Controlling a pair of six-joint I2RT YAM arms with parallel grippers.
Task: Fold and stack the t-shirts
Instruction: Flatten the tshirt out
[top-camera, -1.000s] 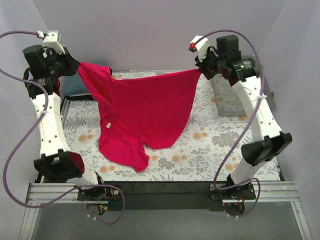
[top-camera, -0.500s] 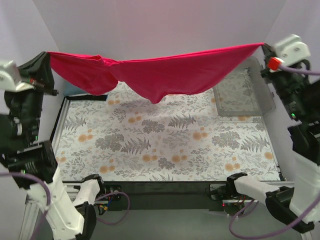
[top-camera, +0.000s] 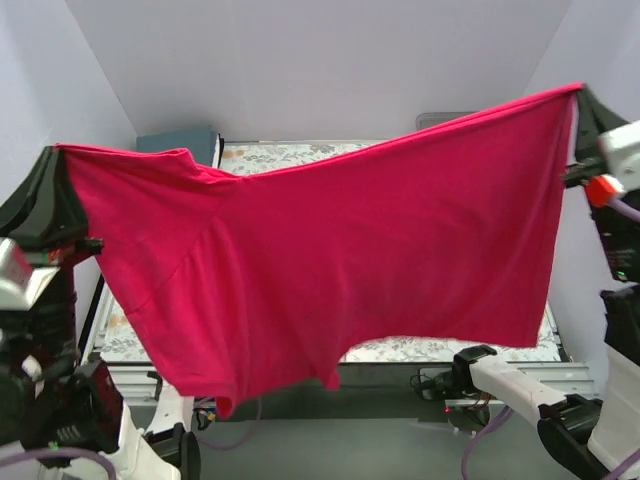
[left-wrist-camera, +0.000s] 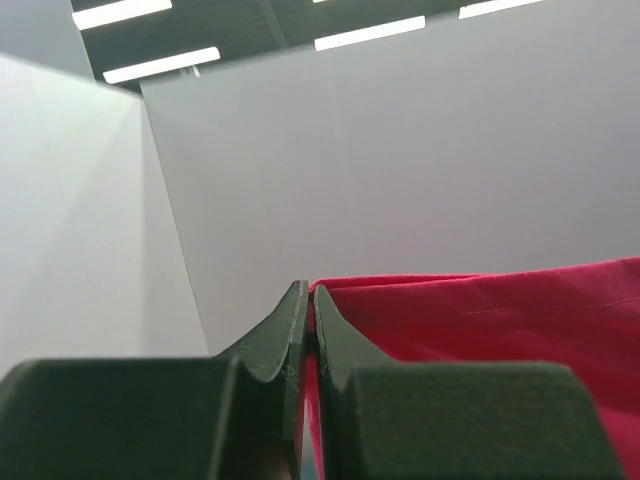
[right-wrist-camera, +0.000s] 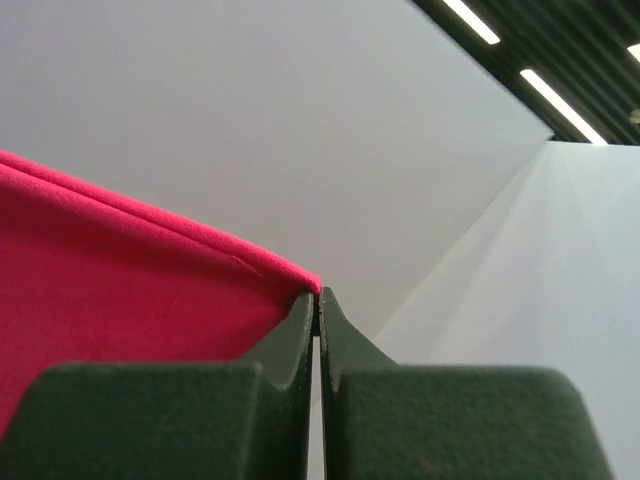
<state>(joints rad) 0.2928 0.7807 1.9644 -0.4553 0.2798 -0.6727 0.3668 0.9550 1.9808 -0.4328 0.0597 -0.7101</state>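
The crimson-pink t-shirt (top-camera: 340, 260) hangs spread wide in the air, close to the top camera, hiding most of the table. My left gripper (top-camera: 55, 160) is shut on its left corner, raised high at the left. My right gripper (top-camera: 582, 95) is shut on its right corner, raised high at the right. In the left wrist view the fingers (left-wrist-camera: 300, 330) pinch the pink cloth (left-wrist-camera: 480, 320). In the right wrist view the fingers (right-wrist-camera: 305, 325) pinch the cloth's edge (right-wrist-camera: 130, 290). The teal-blue t-shirt (top-camera: 180, 140) shows as a patch at the back left.
The floral table mat (top-camera: 290, 155) shows only in a strip behind the shirt and a strip below it (top-camera: 440, 348). A grey edge of the clear bin (top-camera: 445, 118) peeks over the shirt at the back right. White walls enclose the table.
Both grippers have risen and pulled toward the camera with the pink shirt. It went from draped over the mat to stretched, and now hangs flat in front of the table.
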